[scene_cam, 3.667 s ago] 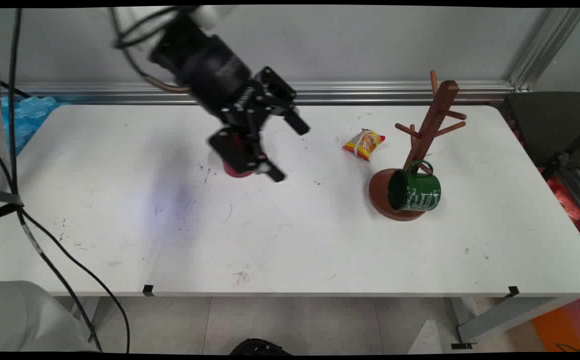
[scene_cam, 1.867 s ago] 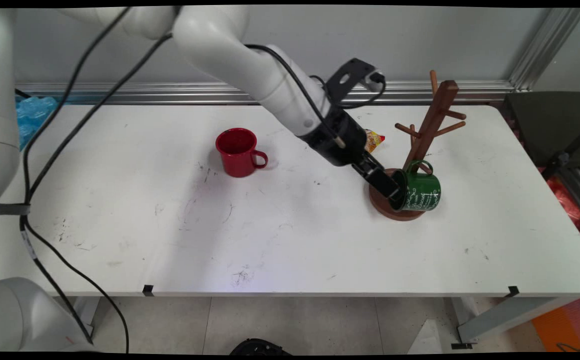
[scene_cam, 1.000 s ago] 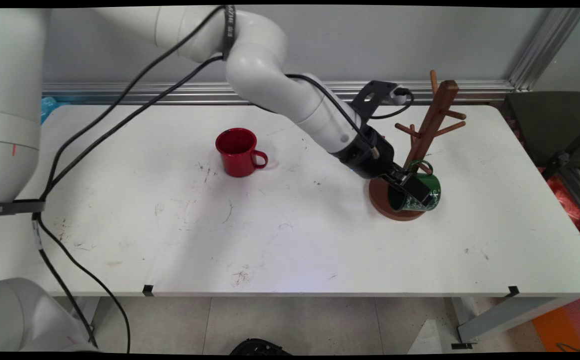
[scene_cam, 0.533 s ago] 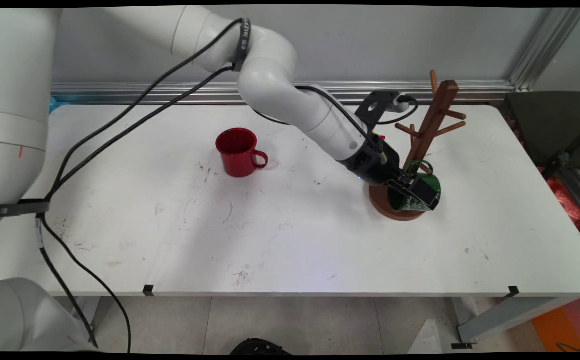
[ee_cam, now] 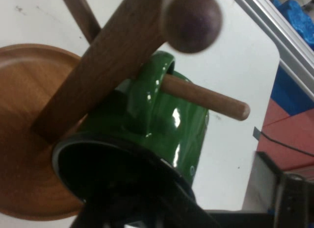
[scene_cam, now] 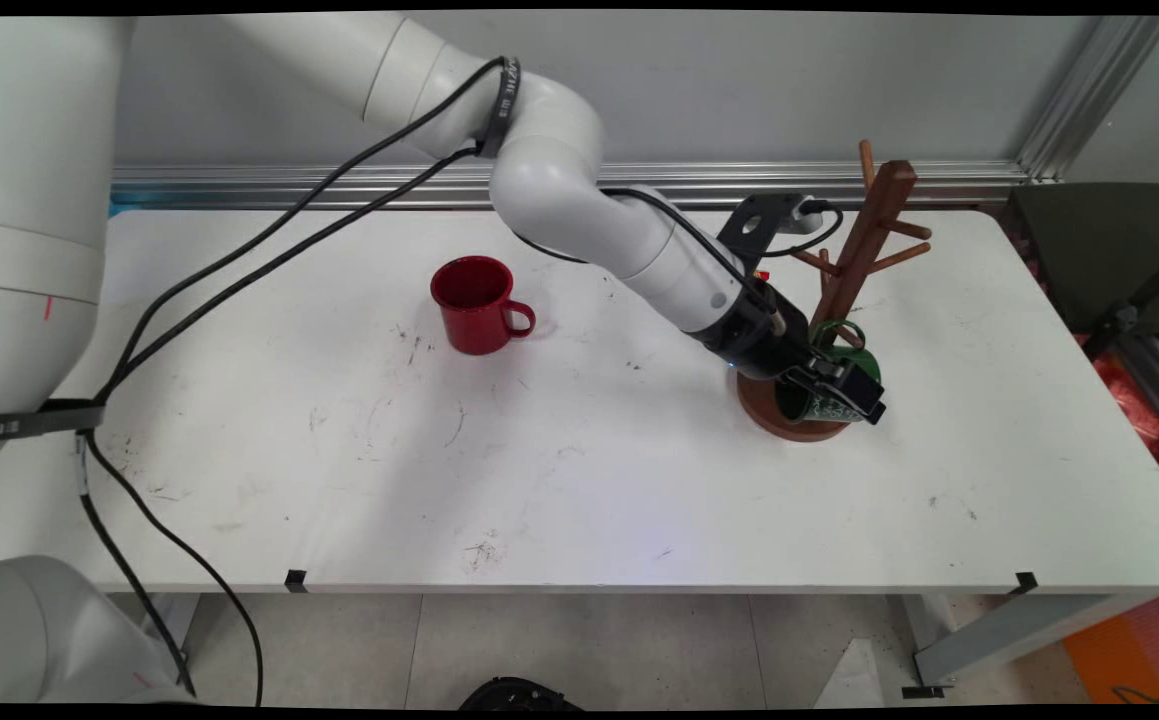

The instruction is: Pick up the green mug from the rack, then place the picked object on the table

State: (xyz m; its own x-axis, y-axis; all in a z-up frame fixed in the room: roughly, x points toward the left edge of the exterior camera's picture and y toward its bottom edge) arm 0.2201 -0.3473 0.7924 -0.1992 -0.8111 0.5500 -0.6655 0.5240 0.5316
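On your left, the red mug point(scene_cam: 475, 303) stands upright on the white table point(scene_cam: 339, 450), well apart from the arm. Moving right, your gripper point(scene_cam: 844, 392) is at the green mug point(scene_cam: 829, 405), which hangs by its handle on a peg of the wooden mug tree point(scene_cam: 864, 245), over the round base. 1 finger reaches across the mug's rim; you cannot tell whether it has closed on it.
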